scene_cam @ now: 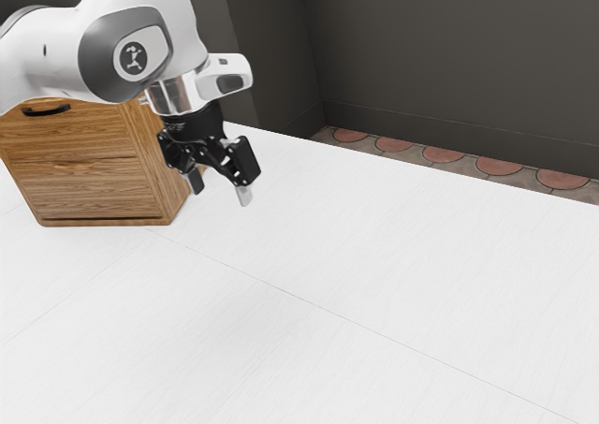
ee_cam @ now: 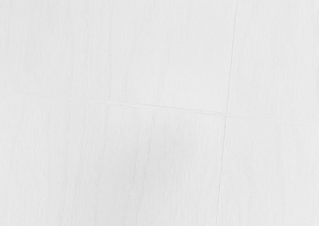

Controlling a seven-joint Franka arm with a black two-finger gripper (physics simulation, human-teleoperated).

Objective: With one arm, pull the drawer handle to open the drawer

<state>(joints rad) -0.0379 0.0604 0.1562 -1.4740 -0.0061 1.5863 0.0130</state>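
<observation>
While the wooden drawer cabinet [scene_cam: 94, 176] stands on the white table [scene_cam: 374, 302], the black gripper [scene_cam: 220, 190] hangs just beside the cabinet's corner, on the exterior view's right of it. Its two fingers are spread, with nothing between them; whether the nearer finger touches the cabinet's side cannot be told. The dark drawer handle [scene_cam: 47, 109] sits high on the cabinet's front face, apart from the gripper, below the arm [scene_cam: 94, 40]. The drawer front looks flush with the cabinet. Under the hand, the wrist view shows bare tabletop crossed by thin seams.

Beyond the white table [scene_cam: 374, 284], a strip of reddish scalloped floor tiles [scene_cam: 449, 154] is seen, backed by a dark wall [scene_cam: 449, 40].
</observation>
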